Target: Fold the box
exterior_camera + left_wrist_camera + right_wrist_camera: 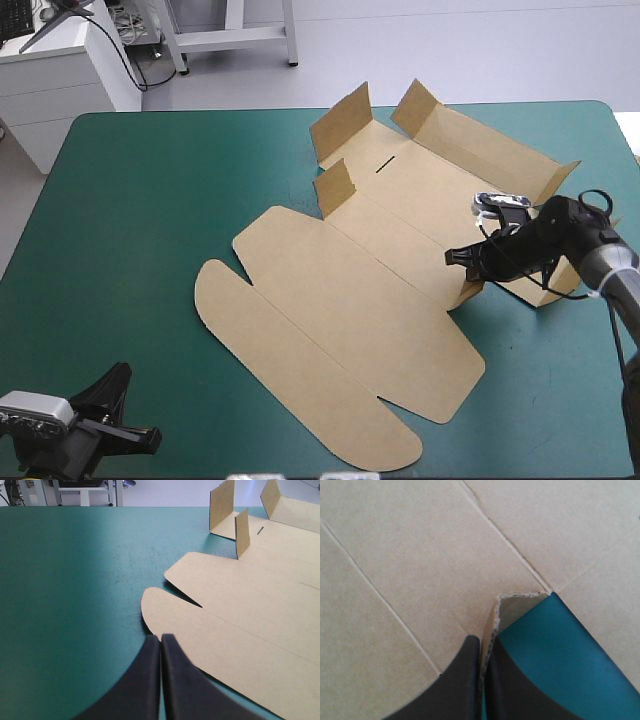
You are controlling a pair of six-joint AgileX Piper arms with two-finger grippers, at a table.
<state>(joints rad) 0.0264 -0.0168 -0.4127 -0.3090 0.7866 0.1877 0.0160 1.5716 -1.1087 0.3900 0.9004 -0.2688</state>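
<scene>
the box (350,300), a cut sheet of brown corrugated board, lies across the middle and right of the desk (150,200) with its teal-green cover. most of it is flat. the lid panel with its rounded tabs (225,300) points toward the near-left. only the far end has parts raised: a few short flaps (340,125) and a long wall (480,140) standing up.

the right tool (481,642), two broad black fingers, is clamped on a small corner flap (512,605) at the sheet's right side. the board's cut edge is pinched between the fingers and lifted off the cover. the left tool (161,639) is pressed together on nothing, well above the desk's near-left corner, with a rounded tab lying ahead of it.

the board looks light and stiff. it will likely bend cleanly only along its scored lines and spring back if let go, and thin flaps could crease or tear if pulled off the score. the best holds are probably flap edges close to a score, as the right tool has. the flat panels give nothing to pinch unless an edge is lifted.

as a container it is not formed: there is no walled tray yet, and nothing lies on or in it.
</scene>
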